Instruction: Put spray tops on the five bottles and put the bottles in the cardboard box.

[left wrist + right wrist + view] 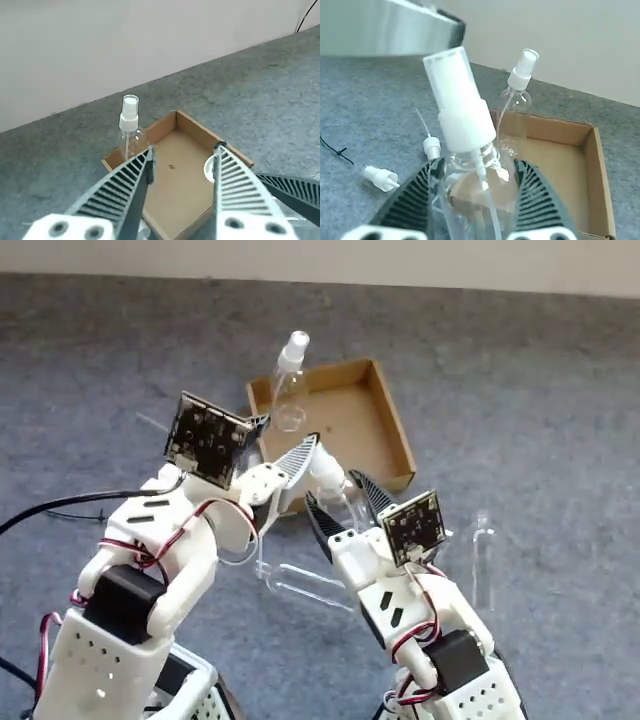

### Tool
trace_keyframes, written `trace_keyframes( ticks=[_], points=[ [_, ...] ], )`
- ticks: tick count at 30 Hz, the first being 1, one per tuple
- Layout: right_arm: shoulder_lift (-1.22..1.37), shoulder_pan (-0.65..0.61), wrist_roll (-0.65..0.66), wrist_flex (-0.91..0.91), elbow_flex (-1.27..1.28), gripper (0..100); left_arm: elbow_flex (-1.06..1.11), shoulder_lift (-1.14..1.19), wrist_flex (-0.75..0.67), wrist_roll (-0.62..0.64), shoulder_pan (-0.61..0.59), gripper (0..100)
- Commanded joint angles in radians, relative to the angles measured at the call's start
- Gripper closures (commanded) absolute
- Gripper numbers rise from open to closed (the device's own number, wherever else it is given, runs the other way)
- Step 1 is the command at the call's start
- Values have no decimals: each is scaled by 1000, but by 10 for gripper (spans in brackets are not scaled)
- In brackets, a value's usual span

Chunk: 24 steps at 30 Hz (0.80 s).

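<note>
One capped clear plastic spray bottle (289, 390) standing in brown cardboard box (395, 430).
Right jaws grip second clear white-topped bottle (470, 192); left jaws part open, near box.

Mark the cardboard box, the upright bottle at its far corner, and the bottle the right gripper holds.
cardboard box (350, 425): high view, bare floor.
upright bottle (288, 390): high view, clear body.
gripped bottle (466, 186): right wrist view, clear body.
</note>
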Motion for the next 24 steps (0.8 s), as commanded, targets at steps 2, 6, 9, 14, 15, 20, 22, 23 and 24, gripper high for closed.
trace_keyframes(
  ticks=[2,6,9,14,15,20,22,23,24],
  points=[
    [-18,13,149,-33,-22,995,-76,2,5,-51,4,811],
    [-18,13,235,-33,-15,995,-165,1,6,-51,-2,811],
    [-18,16,235,-33,-16,995,-214,-2,25,-51,-16,811],
    [-8,82,233,-41,-18,995,-294,-4,160,-49,-168,811],
    [-7,114,232,-51,-21,995,-302,-4,187,-49,-193,811],
    [48,182,164,-159,-128,995,-232,-4,341,-49,-252,811],
    [162,182,155,-162,-220,995,-147,-4,341,-48,-260,811],
    [234,182,155,-165,-269,995,-102,-4,338,-48,-257,811],
    [314,182,153,-166,-323,995,-53,-4,313,-48,-255,811]
  ],
)
